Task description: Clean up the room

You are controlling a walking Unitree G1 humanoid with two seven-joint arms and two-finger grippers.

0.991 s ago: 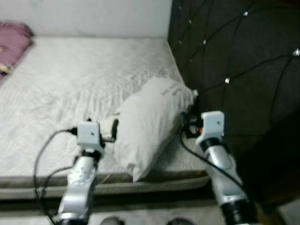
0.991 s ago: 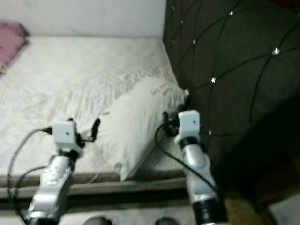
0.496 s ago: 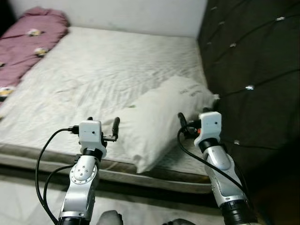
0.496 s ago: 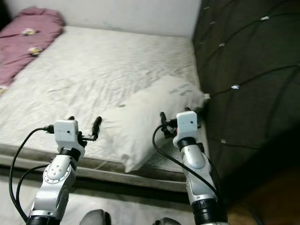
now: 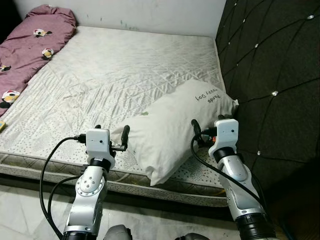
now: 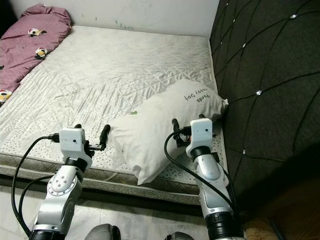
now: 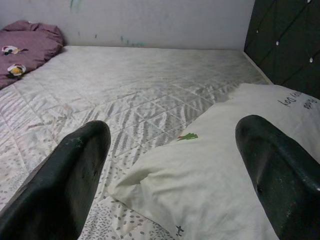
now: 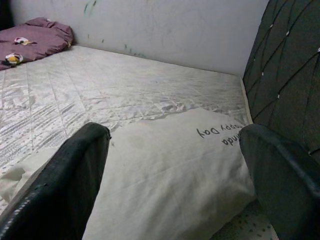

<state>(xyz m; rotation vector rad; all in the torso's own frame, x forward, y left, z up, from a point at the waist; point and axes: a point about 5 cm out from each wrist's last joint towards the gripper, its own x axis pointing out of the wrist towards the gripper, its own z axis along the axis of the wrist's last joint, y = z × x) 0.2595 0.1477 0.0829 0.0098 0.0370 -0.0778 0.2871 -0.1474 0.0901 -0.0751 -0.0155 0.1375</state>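
A: What do we have before us?

B: A white pillow [image 5: 175,127] lying aslant on the quilted mattress [image 5: 115,70], its far corner close to the dark tufted headboard [image 5: 275,65]. We see dark handwritten words near that corner, upside down to us; we cannot read them surely.

A: And our grippers?

B: Our left gripper [image 7: 170,175] hangs at the pillow's near-left corner, fingers spread wide. Our right gripper [image 8: 175,175] stands at its right side, fingers spread too, holding nothing.

A: Anything else?

B: A maroon patterned blanket [image 5: 30,40] along the bed's far left edge.
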